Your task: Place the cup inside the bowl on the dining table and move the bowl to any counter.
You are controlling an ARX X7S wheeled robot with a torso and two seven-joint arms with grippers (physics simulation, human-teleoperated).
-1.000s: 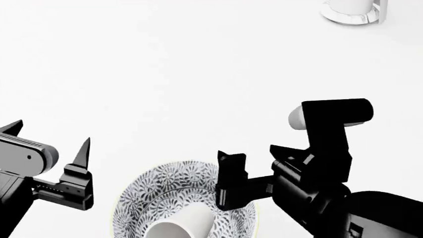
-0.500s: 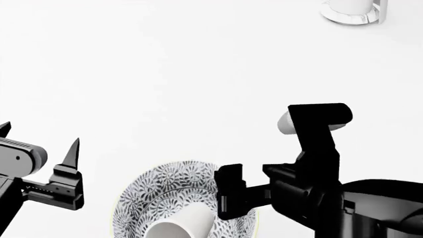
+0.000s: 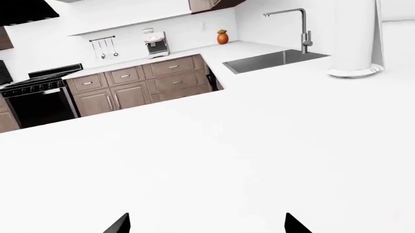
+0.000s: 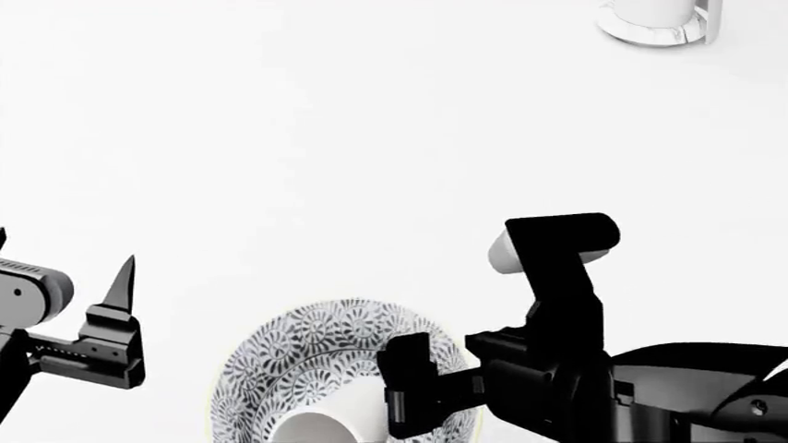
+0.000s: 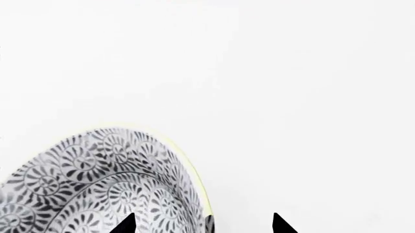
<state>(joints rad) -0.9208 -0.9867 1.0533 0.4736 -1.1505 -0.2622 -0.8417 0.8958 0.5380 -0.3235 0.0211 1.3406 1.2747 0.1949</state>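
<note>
The right end effector (image 4: 425, 388) has been pulled back toward the robot and down over the last second, so its front finger now sits over the near right rim of the bowl (image 4: 314, 355). Its fingers are spread apart, and in the right wrist view one tip is seen inside the rim and one outside it, so the bowl wall lies between them. Nothing is gripped yet.

The cup (image 4: 323, 425) is already in the bowl, lying tilted against the patterned inside, partly cut off by the lower edge of the head view. The bowl rests on the white tabletop (image 4: 308, 166) of the dining table.

So the first part of the task looks done, and a grip on the bowl rim is being set up for the carry to a counter.

The left end effector (image 4: 62, 305) has been drawn away to the left and is held apart too, with nothing in it.

A white thing with a silvery base (image 4: 652, 23) stands well away at the far corner. In the left wrist view a counter (image 3: 259, 48) with a sink (image 3: 275, 60) is seen beyond the tabletop.
</note>
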